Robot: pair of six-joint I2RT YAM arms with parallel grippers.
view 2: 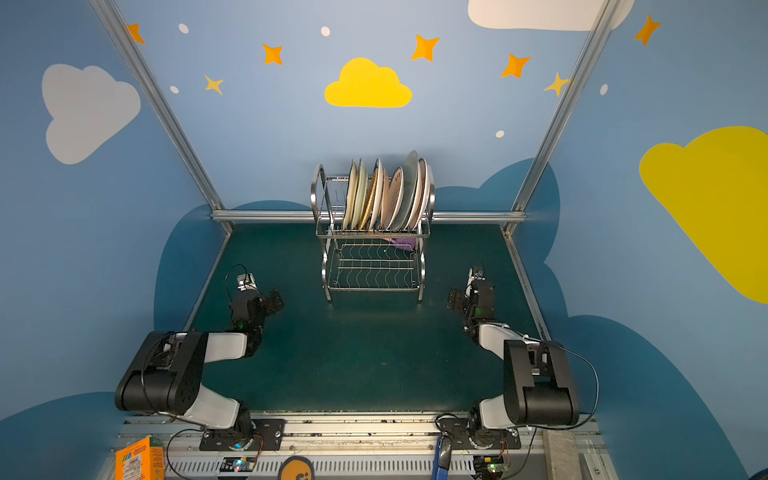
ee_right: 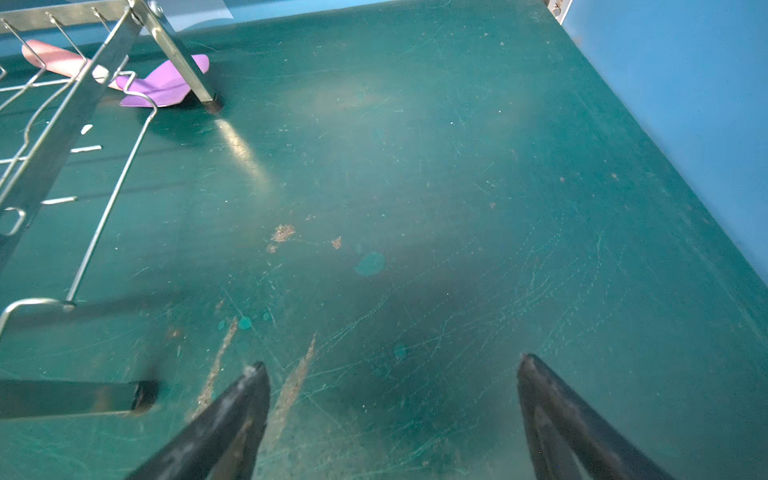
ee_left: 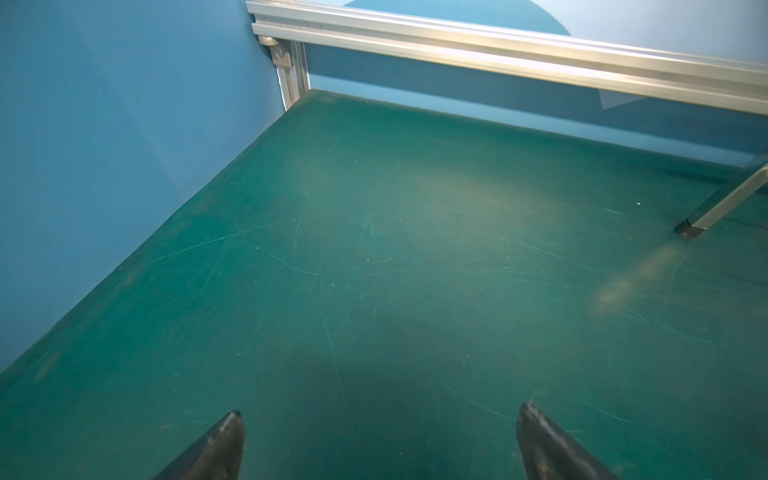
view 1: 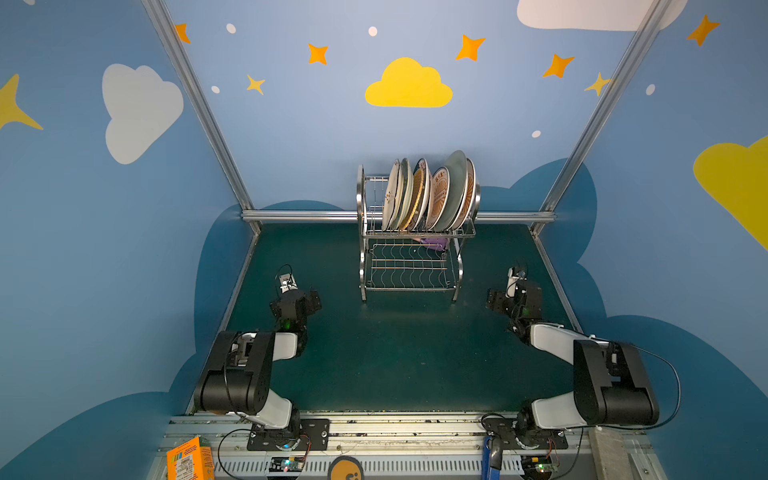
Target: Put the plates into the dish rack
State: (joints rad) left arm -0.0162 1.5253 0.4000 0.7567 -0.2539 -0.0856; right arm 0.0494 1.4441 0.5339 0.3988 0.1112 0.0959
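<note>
My left tool (ee_left: 381, 409) and right tool (ee_right: 392, 361) hang spread and empty over the table (view 1: 395, 353). The plates (view 1: 432, 195) stand on edge in the upper tier of the dish rack (view 1: 361, 195), ahead of and between them. Loading looks finished; next I'd only hold clear.

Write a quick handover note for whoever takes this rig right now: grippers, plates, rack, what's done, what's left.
Left gripper: open, holding nothing, over the mat.
Right gripper: open, holding nothing, beside the dish rack.
Plates: standing on edge in the rack's upper tier; lower tier without plates.
Done: no plate shows outside the rack.
Left: apparently nothing; exact plate count unclear.
</note>
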